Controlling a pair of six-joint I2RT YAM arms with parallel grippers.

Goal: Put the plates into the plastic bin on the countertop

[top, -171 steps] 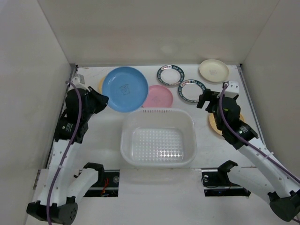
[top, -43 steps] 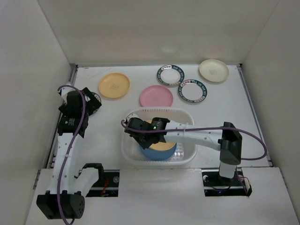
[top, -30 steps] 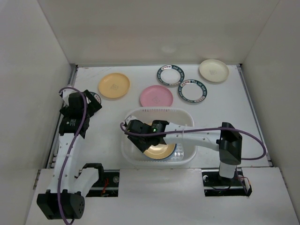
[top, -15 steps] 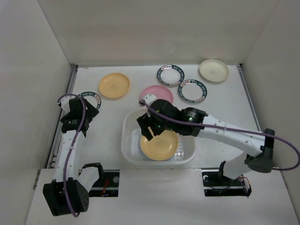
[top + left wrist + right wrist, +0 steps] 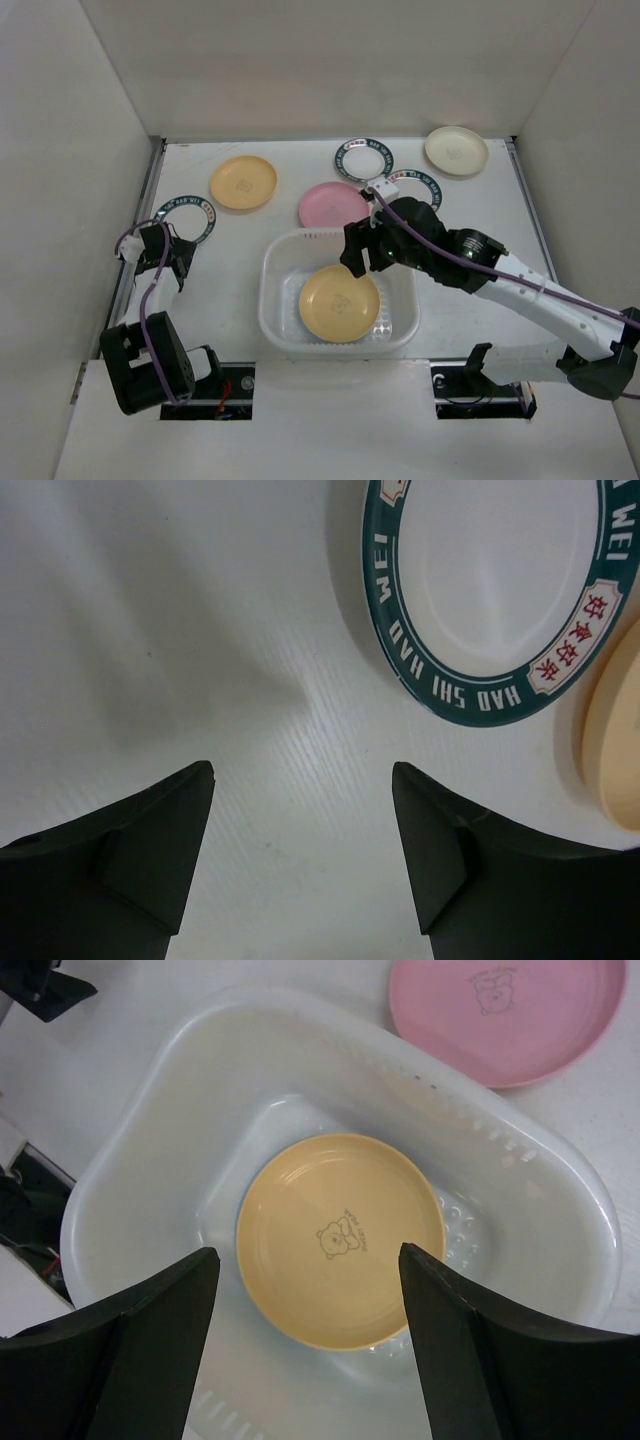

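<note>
Plain white walls close the scene in: a back wall (image 5: 340,60) across the top of the frame, a left wall (image 5: 60,150) and a right wall (image 5: 590,110) down the sides. A thin grey left strip (image 5: 148,190) and right strip (image 5: 528,200) run along their feet. At the bottom, a white front ledge (image 5: 330,420) has a dark left cut-out (image 5: 238,385) and right cut-out (image 5: 450,400) with thin wires inside.

bin (image 5: 268,300) front-centre | inner plate (image 5: 339,301) in bin | back plates (image 5: 243,182) behind bin | side plate (image 5: 188,219) far left
</note>
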